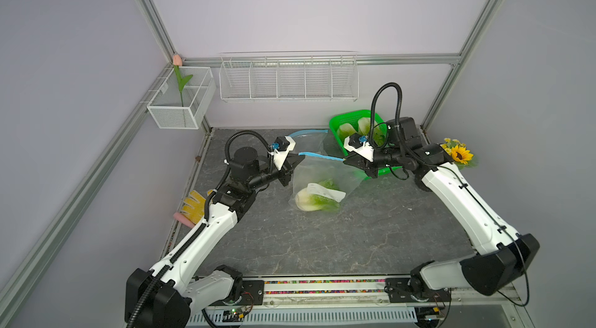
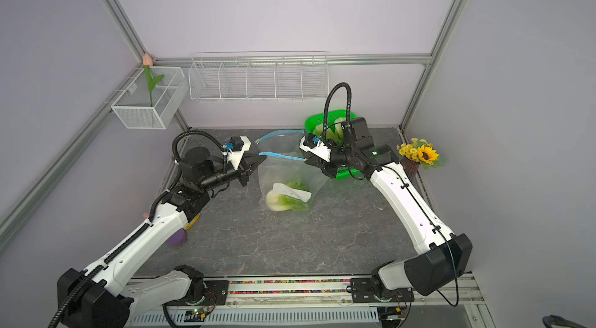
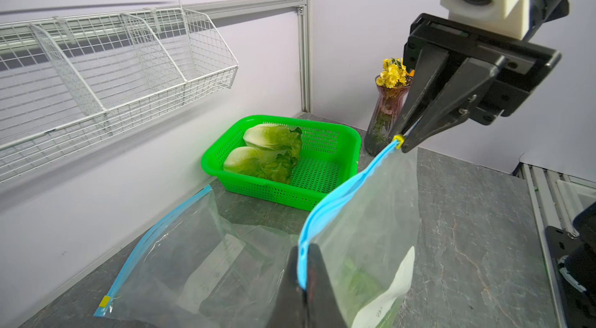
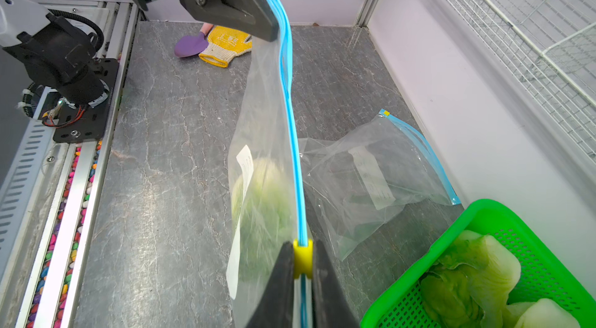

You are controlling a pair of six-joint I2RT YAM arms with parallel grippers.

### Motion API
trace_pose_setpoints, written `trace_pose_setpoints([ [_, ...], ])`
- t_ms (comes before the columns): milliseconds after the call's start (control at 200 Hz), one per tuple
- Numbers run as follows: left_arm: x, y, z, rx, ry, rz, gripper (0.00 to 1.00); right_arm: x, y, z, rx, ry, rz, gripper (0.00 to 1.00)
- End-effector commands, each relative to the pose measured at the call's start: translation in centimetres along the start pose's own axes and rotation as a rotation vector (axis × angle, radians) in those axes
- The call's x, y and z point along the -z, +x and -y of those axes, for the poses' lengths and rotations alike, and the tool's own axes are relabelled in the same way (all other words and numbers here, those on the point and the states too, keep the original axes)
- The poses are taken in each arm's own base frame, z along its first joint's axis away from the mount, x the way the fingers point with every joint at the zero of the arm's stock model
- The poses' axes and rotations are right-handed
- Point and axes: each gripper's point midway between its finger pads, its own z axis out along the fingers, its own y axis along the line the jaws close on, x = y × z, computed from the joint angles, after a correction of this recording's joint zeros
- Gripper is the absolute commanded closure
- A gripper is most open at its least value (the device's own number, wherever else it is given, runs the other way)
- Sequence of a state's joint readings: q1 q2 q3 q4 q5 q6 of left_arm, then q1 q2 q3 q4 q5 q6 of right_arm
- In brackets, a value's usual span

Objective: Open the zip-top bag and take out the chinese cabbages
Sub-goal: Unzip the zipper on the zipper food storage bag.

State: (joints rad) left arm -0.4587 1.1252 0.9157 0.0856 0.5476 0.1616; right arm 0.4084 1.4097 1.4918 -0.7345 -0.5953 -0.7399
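Observation:
A clear zip-top bag [image 1: 322,178] hangs between both grippers, its bottom resting on the table. One chinese cabbage [image 1: 314,200] lies inside it behind a white label. My left gripper [image 3: 303,247] is shut on one end of the blue zip strip [image 3: 338,194]. At the other end, my right gripper [image 4: 302,243] is shut on the yellow slider [image 4: 302,257]. Both top views show the strip held a little slack between the left gripper [image 2: 264,158] and the right gripper [image 2: 306,160]. Two more cabbages [image 3: 274,137] [image 3: 254,161] lie in the green basket [image 3: 219,161].
An empty zip-top bag [image 4: 371,174] lies flat against the back wall beside the basket [image 1: 335,123]. A wire rack [image 1: 288,79] and a mesh box with a tulip [image 1: 180,97] hang on the walls. A flower vase [image 2: 416,157] stands at right; a yellow glove [image 4: 225,44] and a purple scoop [image 4: 190,45] lie at left.

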Motion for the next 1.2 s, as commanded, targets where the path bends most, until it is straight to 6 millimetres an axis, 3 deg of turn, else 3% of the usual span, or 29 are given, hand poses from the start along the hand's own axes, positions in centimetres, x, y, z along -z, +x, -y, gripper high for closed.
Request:
trace_pose_setpoints([
  [0,1.0,-0.1,-2.2,0.005,-0.121,0.000,1.00,1.4,0.7,0.1,-0.015,0.038,-0.015,0.87],
  [480,2.7,-0.7,-4.7,0.016,-0.267,0.025,1.00,3.7,2.7,1.2,-0.055,0.125,-0.043,0.87],
  [1085,2.6,-0.7,-4.8,0.016,-0.261,0.023,1.00,4.5,4.4,1.1,-0.072,0.135,-0.093,0.86],
  [1195,2.4,-0.4,-4.6,0.017,-0.241,0.016,1.00,4.6,3.9,1.1,-0.071,0.133,-0.076,0.80],
])
